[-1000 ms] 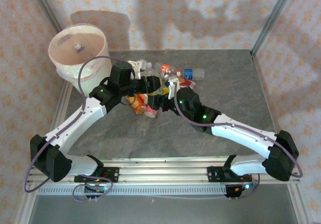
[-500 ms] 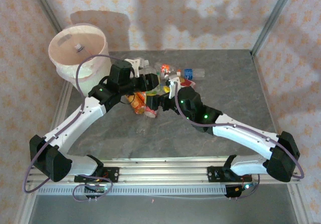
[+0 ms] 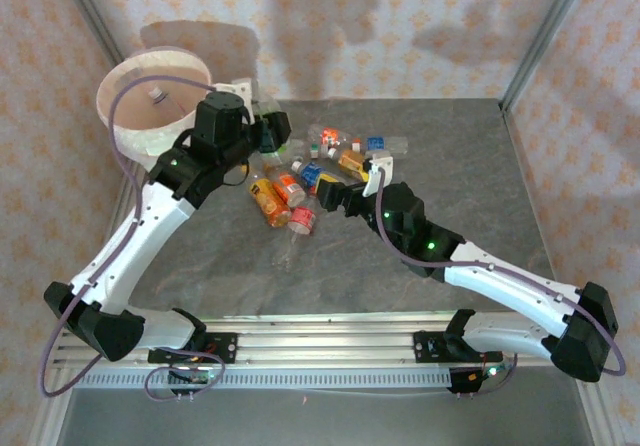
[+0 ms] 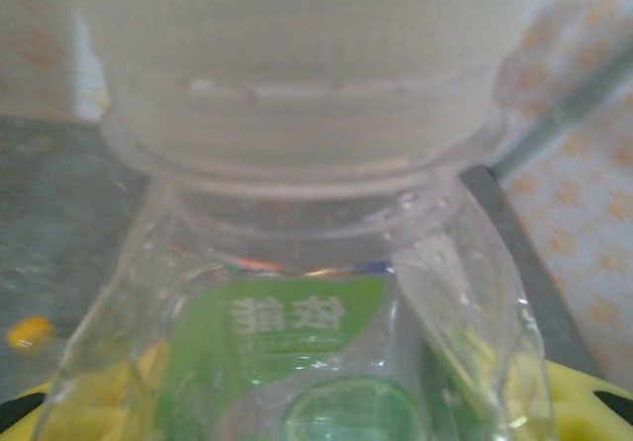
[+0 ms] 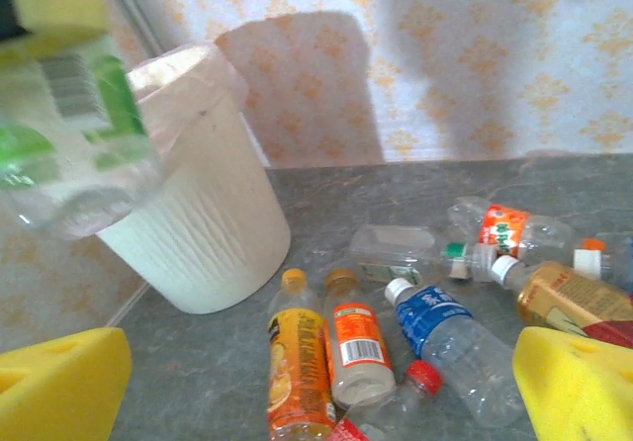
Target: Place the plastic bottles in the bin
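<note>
Green-labelled bottle [image 4: 297,327] — clamped in left hand [image 3: 263,133] beside the bin [image 5: 198,233].

You are seeing the large round white plastic bin [image 3: 135,144] standing at the grey table [image 3: 460,156]'s far left corner, one small clear bottle [image 3: 155,94] lying in it. The small clear plastic bottles [image 3: 305,178] are lying clustered to its right. The left gripper [image 3: 268,132] is holding a green-labelled clear bottle [image 4: 287,312] between bin and cluster.
</note>
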